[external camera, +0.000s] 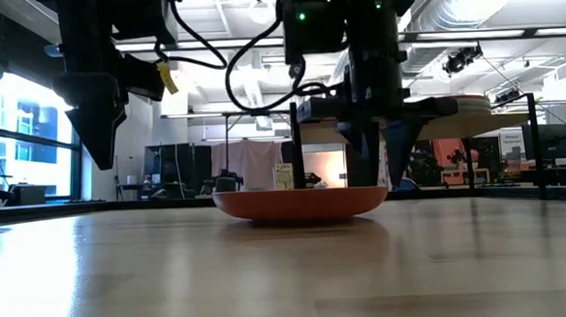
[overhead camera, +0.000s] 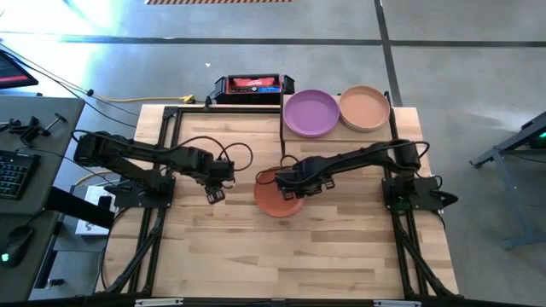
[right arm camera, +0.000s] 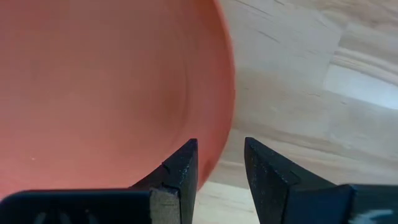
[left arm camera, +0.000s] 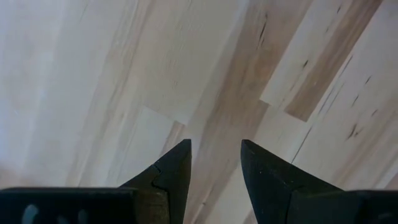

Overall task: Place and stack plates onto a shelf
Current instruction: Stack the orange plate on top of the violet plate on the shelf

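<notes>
The right gripper (right arm camera: pixel 221 165), fingers spread, straddles the red plate (overhead camera: pixel 275 199)'s rim at its three o'clock; pinch squarely before lifting. The left gripper (overhead camera: pixel 214 193) hangs spread, idle.

Place: an industrial lab or workshop hall, as I see it from my bench
Floor: bare grey concrete floor (overhead camera: pixel 478 94) around my pale slatted wooden tabletop (overhead camera: pixel 281 256)
Ceiling: open pipework and silver ceiling ducts (external camera: pixel 469 13) overhead
Beside me: a grey desk with a black keyboard (overhead camera: pixel 13 175)
Behind me: tall bright windows (external camera: pixel 29 133) and more workstations
</notes>
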